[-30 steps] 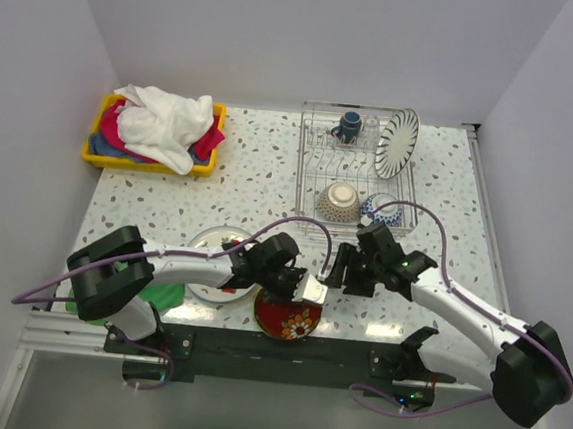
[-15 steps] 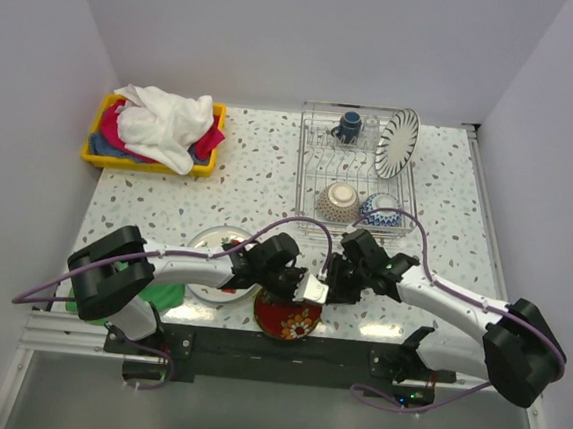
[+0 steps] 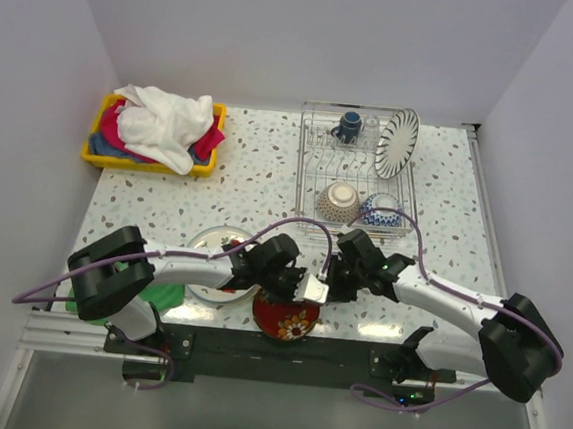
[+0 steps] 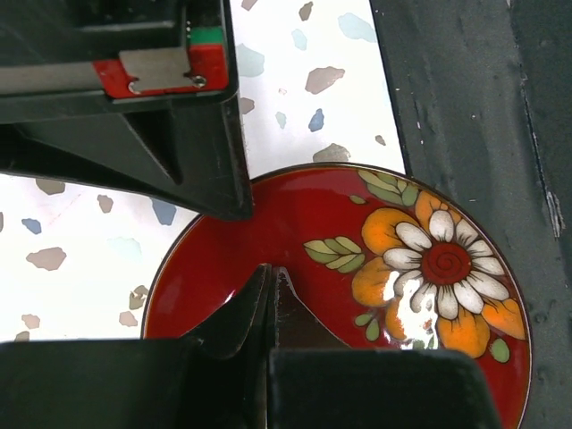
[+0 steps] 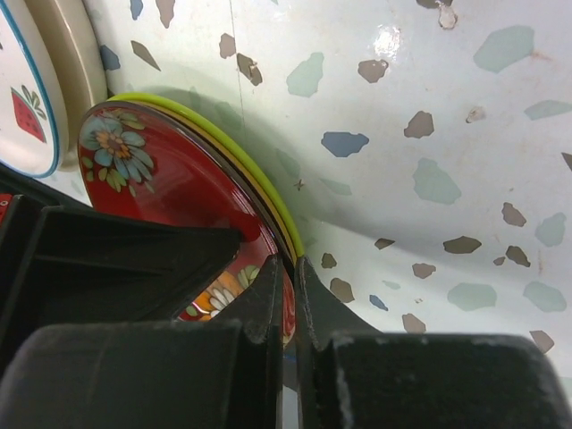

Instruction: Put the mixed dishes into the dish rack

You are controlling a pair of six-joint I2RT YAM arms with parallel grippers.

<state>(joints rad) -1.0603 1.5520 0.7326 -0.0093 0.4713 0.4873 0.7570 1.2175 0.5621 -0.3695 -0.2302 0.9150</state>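
Because the red floral plate [image 3: 289,321] lies at the near lip of the table [image 3: 261,162], bottom centre of the top view and partly over the dark rail [image 3: 375,351], I work it with both hands. My right gripper [image 5: 286,264] is clamped on the plate's rim. At the bottom centre of the right wrist view, the yellow-green edge runs straight into the thin gap between my fingers. The plate sits tilted there, one side raised off the speckled top with shadow under it.

My left gripper [image 4: 270,273] has its fingers pressed together with nothing visible between them. The tips are over the red face at the bottom centre of the left wrist view, though I cannot tell if they touch it. I judge this hand is steadying or tipping the plate, since a plate lying flat offers no edge to pinch.

The dish rack [image 3: 310,156] stands in the upper right of the top view, well apart from the plate. In it the striped plate [image 3: 397,142] stands on edge, the dark blue mug [image 3: 349,126] sits at the back, and two bowls [image 3: 340,201] lie upside down in front. The middle tines are bare, so I judge a rim grip suits slotting this plate upright there.
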